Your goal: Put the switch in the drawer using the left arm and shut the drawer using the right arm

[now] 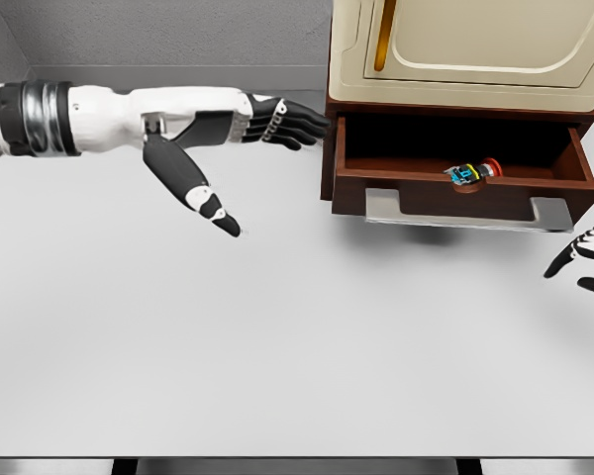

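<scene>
The drawer [460, 183] looks like dark reddish wood with a matt finish, and its handle [467, 210] like grey metal. The cabinet [465, 49] is glossy cream. The table [277, 346] is smooth, matt grey.

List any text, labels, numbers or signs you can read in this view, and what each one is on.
None readable.
switch, lying in the open drawer: shows blue, green and red patches, too small to tell whether any is lettering.
cabinet above the drawer: plain cream panel, no marking.
left hand and right hand: no print visible.
</scene>
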Robot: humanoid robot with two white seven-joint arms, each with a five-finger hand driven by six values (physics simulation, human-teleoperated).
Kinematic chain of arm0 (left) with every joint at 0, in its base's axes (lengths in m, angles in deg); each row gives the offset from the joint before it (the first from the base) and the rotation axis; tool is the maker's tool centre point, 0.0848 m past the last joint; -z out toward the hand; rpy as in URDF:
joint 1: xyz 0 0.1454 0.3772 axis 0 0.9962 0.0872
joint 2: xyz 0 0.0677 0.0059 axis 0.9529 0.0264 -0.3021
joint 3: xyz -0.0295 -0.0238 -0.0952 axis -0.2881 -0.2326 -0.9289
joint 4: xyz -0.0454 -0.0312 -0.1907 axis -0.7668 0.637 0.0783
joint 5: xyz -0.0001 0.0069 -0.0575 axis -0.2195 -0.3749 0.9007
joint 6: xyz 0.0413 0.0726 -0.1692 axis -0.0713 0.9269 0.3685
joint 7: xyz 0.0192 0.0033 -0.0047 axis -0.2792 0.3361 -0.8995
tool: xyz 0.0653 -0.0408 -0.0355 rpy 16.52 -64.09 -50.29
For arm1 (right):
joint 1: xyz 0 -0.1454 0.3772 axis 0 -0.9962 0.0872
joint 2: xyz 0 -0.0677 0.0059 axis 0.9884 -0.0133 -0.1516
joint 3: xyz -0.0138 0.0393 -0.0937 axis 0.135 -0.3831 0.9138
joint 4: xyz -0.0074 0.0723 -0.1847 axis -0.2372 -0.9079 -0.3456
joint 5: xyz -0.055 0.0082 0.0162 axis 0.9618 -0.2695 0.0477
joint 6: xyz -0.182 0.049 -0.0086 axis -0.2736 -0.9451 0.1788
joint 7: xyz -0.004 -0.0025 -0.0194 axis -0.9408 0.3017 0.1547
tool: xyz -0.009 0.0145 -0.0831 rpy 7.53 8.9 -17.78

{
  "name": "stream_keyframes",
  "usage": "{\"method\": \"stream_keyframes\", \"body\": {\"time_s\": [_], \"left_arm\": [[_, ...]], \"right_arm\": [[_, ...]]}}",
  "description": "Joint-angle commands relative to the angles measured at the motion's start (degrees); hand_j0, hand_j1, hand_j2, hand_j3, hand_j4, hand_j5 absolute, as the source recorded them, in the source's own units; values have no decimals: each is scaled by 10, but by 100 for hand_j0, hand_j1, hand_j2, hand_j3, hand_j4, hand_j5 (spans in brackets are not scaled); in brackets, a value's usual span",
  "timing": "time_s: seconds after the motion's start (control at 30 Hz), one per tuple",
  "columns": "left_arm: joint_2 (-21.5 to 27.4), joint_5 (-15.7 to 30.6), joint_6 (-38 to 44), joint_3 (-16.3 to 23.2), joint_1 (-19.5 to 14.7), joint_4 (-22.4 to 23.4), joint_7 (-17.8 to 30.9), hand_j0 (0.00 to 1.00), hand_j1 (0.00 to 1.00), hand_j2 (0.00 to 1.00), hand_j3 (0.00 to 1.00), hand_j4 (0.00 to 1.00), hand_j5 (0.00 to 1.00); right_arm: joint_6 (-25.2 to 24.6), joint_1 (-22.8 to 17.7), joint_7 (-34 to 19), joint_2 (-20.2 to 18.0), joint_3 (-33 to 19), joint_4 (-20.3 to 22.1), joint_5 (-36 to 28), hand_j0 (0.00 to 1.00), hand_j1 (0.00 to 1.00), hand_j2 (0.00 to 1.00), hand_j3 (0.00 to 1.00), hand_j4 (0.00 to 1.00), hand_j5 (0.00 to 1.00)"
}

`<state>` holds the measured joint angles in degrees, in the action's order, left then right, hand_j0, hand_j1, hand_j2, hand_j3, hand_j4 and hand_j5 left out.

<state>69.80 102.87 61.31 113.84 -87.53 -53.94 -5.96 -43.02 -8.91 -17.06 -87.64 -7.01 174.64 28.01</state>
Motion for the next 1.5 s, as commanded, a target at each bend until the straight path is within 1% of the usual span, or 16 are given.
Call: {"method": "stream_keyframes", "body": {"time_s": [0.0,0.1,0.17,0.27,0.37,0.47,0.6,0.7,0.8,0.97,1.0,1.03,1.07,1.2,1.3,1.47], "left_arm": [[16,-1,-9,0,0,3,0,100,100,100,100,100,100],[15,0,-5,0,1,11,0,100,100,100,100,100,100],[15,0,-4,2,3,19,0,100,100,100,100,100,100],[11,0,-4,4,8,29,0,100,100,100,100,100,100],[11,1,-3,4,9,30,0,100,100,100,100,100,100],[12,0,-4,5,8,33,0,100,100,100,100,100,100],[11,-1,-3,5,9,33,0,100,100,100,100,100,100],[12,-6,-3,5,9,33,0,100,100,100,100,100,100],[11,-14,-3,5,18,34,0,100,100,100,100,100,100],[10,-15,-4,5,20,40,0,100,100,100,100,100,100],[10,-15,-4,5,20,40,0,100,100,100,100,100,100],[9,-15,-4,5,20,40,0,100,100,100,100,100,100],[10,-15,-4,5,20,40,0,100,100,100,100,100,100],[9,-15,-4,5,20,41,0,100,100,100,100,100,100],[7,-16,-4,6,21,45,0,100,100,100,100,100,100],[6,-16,-4,7,25,45,0,100,100,100,100,100,100]], "right_arm": [[-2,0,0,-3,3,0,-6,46,46,46,46,46,46],[-2,4,0,-14,9,0,-7,45,45,45,45,45,45],[-2,16,0,-28,22,0,-7,45,45,45,45,45,45],[-2,52,0,-29,71,0,-7,45,45,45,45,45,45],[-2,58,0,-29,80,1,-7,45,45,45,45,45,45],[-2,79,0,-29,105,0,-7,46,46,46,46,46,46],[-2,91,0,-29,106,0,-7,49,49,49,49,49,49],[-2,103,0,-28,106,-1,-8,49,49,49,49,49,49],[-2,111,0,-28,107,-2,-10,49,49,49,49,49,49],[-2,120,0,-26,109,-6,-9,49,49,49,49,49,49],[-2,137,0,-25,128,-7,-9,49,49,49,49,49,49],[-2,163,0,-21,155,-11,-8,49,49,49,49,49,49],[-2,185,0,-11,173,-15,-9,49,49,49,49,49,49],[-2,192,0,-5,180,-15,-7,49,49,49,49,49,49],[-2,205,0,-4,203,-16,-4,50,50,50,50,50,50],[-2,226,0,8,206,-35,-3,52,52,52,52,52,52]]}}
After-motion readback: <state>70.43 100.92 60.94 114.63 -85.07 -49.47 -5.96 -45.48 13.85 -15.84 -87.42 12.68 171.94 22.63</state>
